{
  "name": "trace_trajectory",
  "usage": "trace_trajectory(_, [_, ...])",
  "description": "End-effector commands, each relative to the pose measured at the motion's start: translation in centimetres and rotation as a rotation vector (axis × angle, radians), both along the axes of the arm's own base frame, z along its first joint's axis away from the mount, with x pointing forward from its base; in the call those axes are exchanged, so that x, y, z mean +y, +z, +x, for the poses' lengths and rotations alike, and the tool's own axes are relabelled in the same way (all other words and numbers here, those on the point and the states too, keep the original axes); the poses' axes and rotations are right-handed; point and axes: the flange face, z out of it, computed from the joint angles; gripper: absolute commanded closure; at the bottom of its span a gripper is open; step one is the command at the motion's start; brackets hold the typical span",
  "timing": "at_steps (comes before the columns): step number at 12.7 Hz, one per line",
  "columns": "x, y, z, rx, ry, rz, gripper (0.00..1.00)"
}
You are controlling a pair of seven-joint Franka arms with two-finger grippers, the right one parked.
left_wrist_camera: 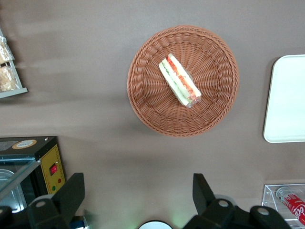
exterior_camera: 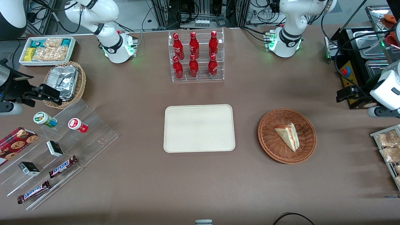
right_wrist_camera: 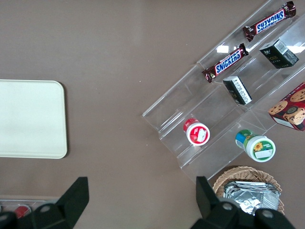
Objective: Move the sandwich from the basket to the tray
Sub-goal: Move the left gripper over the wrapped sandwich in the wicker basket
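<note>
The sandwich [exterior_camera: 287,136], a tan triangular wedge with red and green filling, lies in the reddish-brown wicker basket [exterior_camera: 265,137]. The cream tray [exterior_camera: 199,128] sits beside the basket, toward the parked arm's end, with nothing on it. My gripper [exterior_camera: 345,93] hangs high above the table at the working arm's end, a little farther from the front camera than the basket. In the left wrist view the sandwich [left_wrist_camera: 180,87] rests in the middle of the basket [left_wrist_camera: 147,105], well apart from my gripper [left_wrist_camera: 138,191], which is open and holds nothing. An edge of the tray [left_wrist_camera: 286,100] shows too.
An acrylic rack of red bottles [exterior_camera: 195,56] stands farther from the front camera than the tray. A black control box with a red button [exterior_camera: 347,73] and a rack of snack packets [exterior_camera: 387,147] flank my gripper. Stepped acrylic shelves [exterior_camera: 62,150] lie toward the parked arm's end.
</note>
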Motion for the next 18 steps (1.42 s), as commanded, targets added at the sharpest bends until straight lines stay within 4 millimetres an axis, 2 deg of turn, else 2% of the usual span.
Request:
trace_trajectory(1, [0.0, 0.3, -1.1, -0.022, -0.008, 0.009, 0.0])
trace_trajectory(3, [-0.6, 0.1, -0.3, -0.034, -0.018, 0.012, 0.0])
trace_trajectory(7, [-0.7, -2.5, 1.3, -0.029, 0.065, 0.028, 0.0])
trace_trajectory(9, [-1.1, -5.6, 3.0, -0.019, 0.146, 0.032, 0.0])
trace_trajectory(11, [-3.7, -8.5, 4.5, -0.026, 0.231, 0.036, 0.0])
trace_trajectory(12, [-4.5, -9.8, 5.2, -0.036, 0.289, 0.036, 0.0])
trace_trajectory(13, [-6.2, -11.5, 5.7, -0.029, 0.304, 0.043, 0.0])
trace_trajectory(14, [-7.0, -13.6, 6.3, -0.022, 0.348, 0.071, 0.0])
trace_trajectory(16, [-7.3, -17.0, 7.3, -0.022, 0.505, 0.098, 0.0])
trace_trajectory(18, [-7.6, -18.8, 7.5, -0.042, 0.619, 0.097, 0.0])
